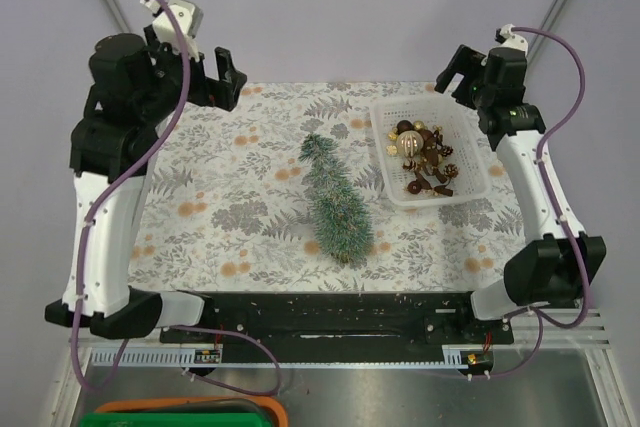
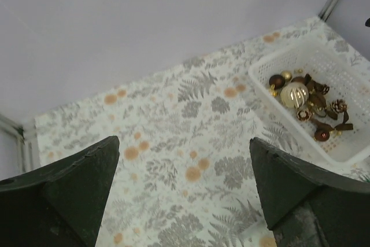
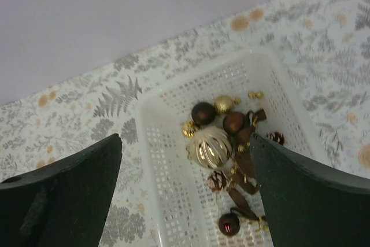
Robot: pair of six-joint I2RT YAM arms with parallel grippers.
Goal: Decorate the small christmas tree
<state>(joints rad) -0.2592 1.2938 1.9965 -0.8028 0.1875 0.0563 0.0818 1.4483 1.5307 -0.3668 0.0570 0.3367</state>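
At the middle of the bench (image 1: 220,207), the small christmas tree (image 1: 335,202) lies on its side. Its narrow tip points toward 12 o'clock and its wide end toward 5 o'clock. It is a slim cone of stiff, frosted green bristles, and its foot is hard to make out from above. The bench is covered by a pale cloth printed with grey fern leaves and orange blossoms.

At 2 o'clock from the tree, just beside it but not touching, sits a white basket (image 1: 378,137) of perforated plastic with rounded corners. It holds a loose heap of ornaments (image 1: 425,157). The right wrist view shows a ribbed gold bauble (image 3: 209,147), matte brown baubles (image 3: 203,113), a small pine cone (image 3: 218,180) and dark brown ribbon bows.

The right end effector (image 1: 455,72) hangs at 1 o'clock over the basket's far edge, its fingers spread wide with nothing between them. The left end effector (image 1: 225,77) hangs at 11 o'clock, well apart from the tree, its dark fingers likewise wide apart over bare cloth. Purple cables (image 1: 160,137) loop along both white arms. A green bin (image 1: 180,415) with an orange rim shows at 7 o'clock, below the bench.
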